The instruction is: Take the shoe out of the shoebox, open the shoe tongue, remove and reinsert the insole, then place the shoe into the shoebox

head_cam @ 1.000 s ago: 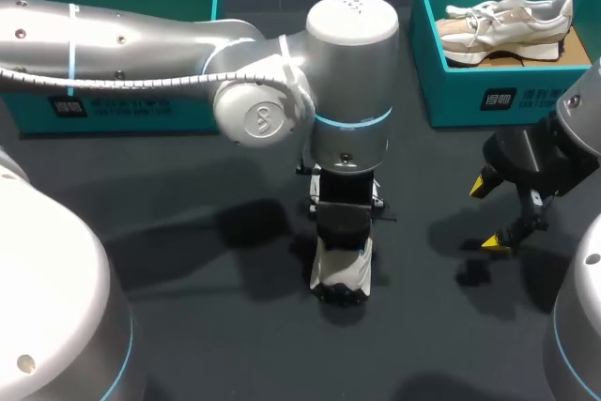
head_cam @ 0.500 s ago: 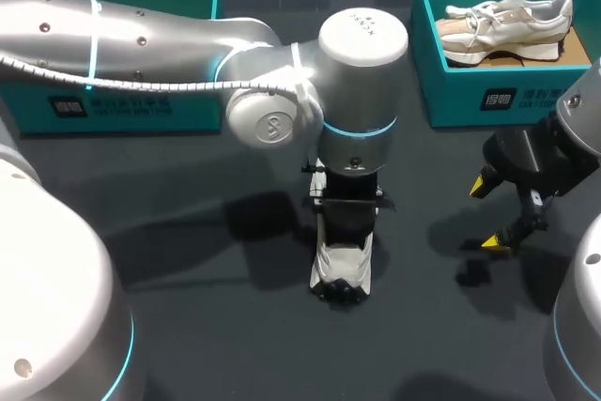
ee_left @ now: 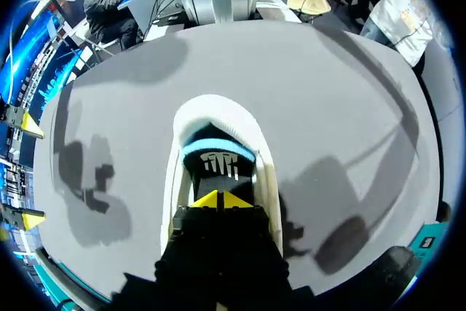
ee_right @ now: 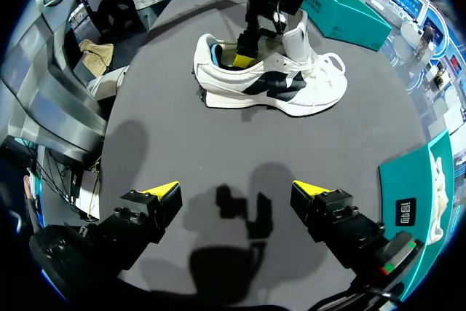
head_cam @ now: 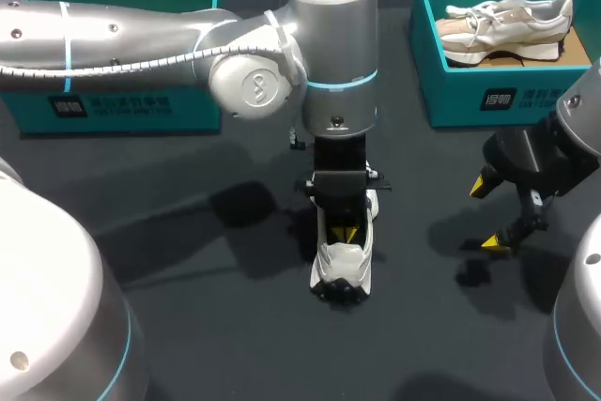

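Two yellow fingertips (ee_left: 206, 200) of the left gripper (head_cam: 344, 232) meet, pressed together, inside the mouth of the white sneaker with dark side panels (ee_right: 271, 87), just above its blue insole (ee_left: 218, 152); whether they pinch anything cannot be told. The sneaker stands upright at the middle of the dark grey table (head_cam: 188, 326). The right gripper (ee_right: 237, 193) hangs spread wide over bare tabletop, holding nothing. At the table's far right, a teal cardboard shoebox (head_cam: 470, 105) holds a beige-and-white sneaker (head_cam: 507, 23).
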